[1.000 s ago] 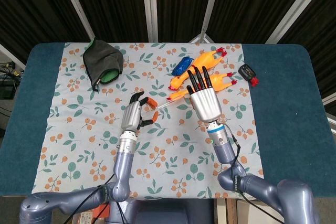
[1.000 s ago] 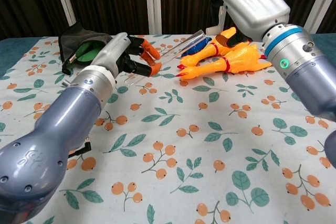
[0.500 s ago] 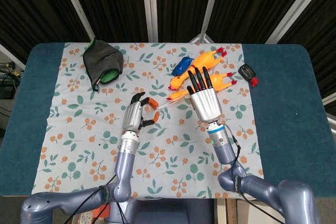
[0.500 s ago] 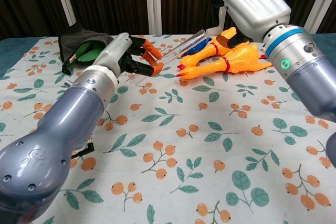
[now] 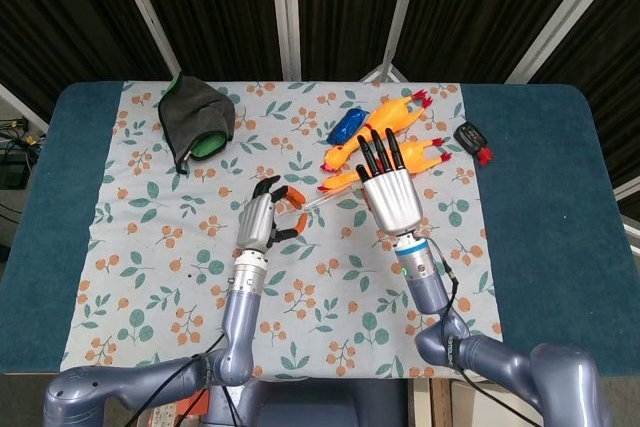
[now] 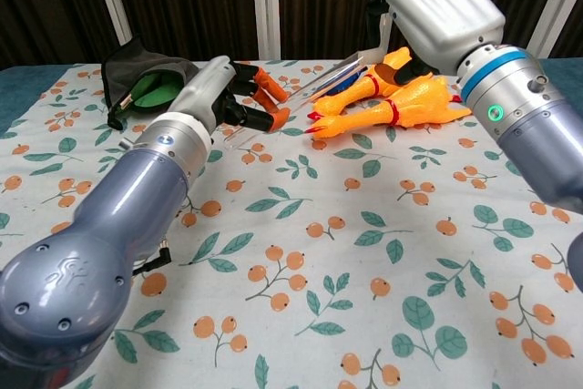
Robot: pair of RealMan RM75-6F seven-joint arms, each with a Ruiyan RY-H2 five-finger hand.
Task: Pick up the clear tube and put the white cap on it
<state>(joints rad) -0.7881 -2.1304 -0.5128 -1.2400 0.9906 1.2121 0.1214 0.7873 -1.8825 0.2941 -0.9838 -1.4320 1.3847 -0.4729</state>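
The clear tube (image 5: 327, 201) is pinched in my left hand (image 5: 260, 219) between its orange-tipped fingers. It slants up and to the right, and its free end points at my right hand. In the chest view the tube (image 6: 333, 74) runs from the left hand (image 6: 221, 94) toward the rubber chickens. My right hand (image 5: 390, 193) hovers above the cloth with its fingers straight and spread, holding nothing; the chest view shows the same hand (image 6: 439, 2) high at the upper right. I see no white cap in either view.
Two orange rubber chickens (image 5: 388, 135) lie behind the right hand, with a blue packet (image 5: 348, 126) beside them. A dark pouch with green lining (image 5: 197, 118) sits at the back left. A black and red key fob (image 5: 472, 137) lies at the cloth's right edge.
My left hand has shifted slightly right with the tube, bringing the tube's free end closer to my right hand. The right hand has stayed in place.
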